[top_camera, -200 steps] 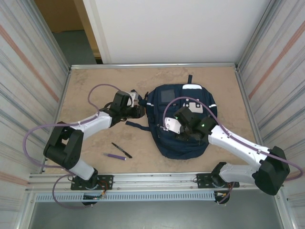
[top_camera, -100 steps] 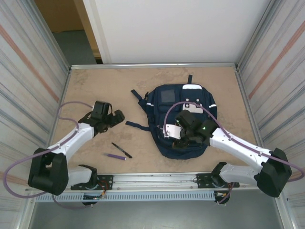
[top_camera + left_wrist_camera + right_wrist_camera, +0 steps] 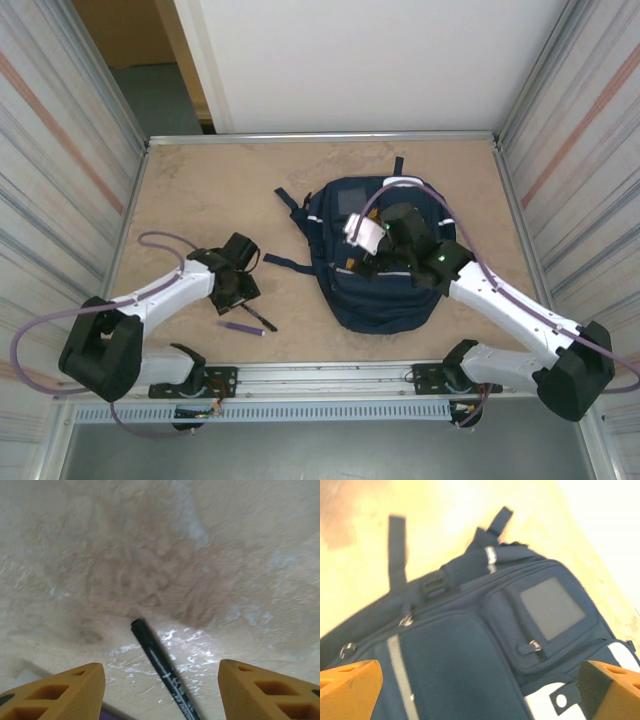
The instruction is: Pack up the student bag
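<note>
The student bag (image 3: pixel 385 300), navy with a grey square panel (image 3: pixel 552 607) and pale stripes, lies flat right of the table's middle with its zips closed. My right gripper (image 3: pixel 378 255) hovers over its upper front, open, with only bag fabric (image 3: pixel 465 675) between the orange fingertips (image 3: pixel 350 687). A black pen (image 3: pixel 258 318) lies on the table left of the bag, and a purple pen (image 3: pixel 243 328) lies just beside it. My left gripper (image 3: pixel 240 298) hangs right over the black pen (image 3: pixel 160 667), open. The pen runs between the fingertips (image 3: pixel 55 695) without touching them.
The bag's loose straps (image 3: pixel 285 263) trail onto the table toward the left arm. Metal rails edge the sandy tabletop (image 3: pixel 220 190), and corrugated walls (image 3: pixel 60 180) stand close on both sides.
The left arm has swung away from the bag's strap and come down over the pens. The right gripper has moved up the bag's front and its jaws have spread wider.
</note>
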Controlling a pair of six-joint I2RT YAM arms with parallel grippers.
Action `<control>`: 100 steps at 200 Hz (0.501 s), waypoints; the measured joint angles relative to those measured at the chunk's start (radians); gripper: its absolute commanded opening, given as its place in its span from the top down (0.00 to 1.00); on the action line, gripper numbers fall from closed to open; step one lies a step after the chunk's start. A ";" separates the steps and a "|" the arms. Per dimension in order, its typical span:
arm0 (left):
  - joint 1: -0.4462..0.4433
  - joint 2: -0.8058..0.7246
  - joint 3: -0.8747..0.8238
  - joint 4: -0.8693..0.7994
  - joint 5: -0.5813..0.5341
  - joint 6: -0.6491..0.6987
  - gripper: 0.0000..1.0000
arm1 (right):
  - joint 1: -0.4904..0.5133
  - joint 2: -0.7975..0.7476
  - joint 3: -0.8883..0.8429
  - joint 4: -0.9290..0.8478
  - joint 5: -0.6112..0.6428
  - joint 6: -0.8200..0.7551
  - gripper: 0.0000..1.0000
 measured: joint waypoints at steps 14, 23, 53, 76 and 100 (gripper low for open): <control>-0.009 0.027 0.014 -0.012 0.000 -0.020 0.47 | -0.043 0.001 0.010 0.029 -0.036 0.066 0.01; -0.019 0.049 0.027 -0.015 0.000 -0.031 0.52 | -0.065 0.006 0.016 0.034 -0.056 0.104 0.01; -0.036 0.128 0.052 0.001 0.026 -0.061 0.60 | -0.100 0.056 0.053 0.022 -0.126 0.228 0.01; -0.036 0.172 0.059 0.021 0.048 -0.090 0.69 | -0.166 0.063 0.054 0.010 -0.219 0.336 0.01; -0.036 0.172 0.060 0.023 0.062 -0.123 0.88 | -0.214 0.062 0.078 -0.039 -0.214 0.541 0.01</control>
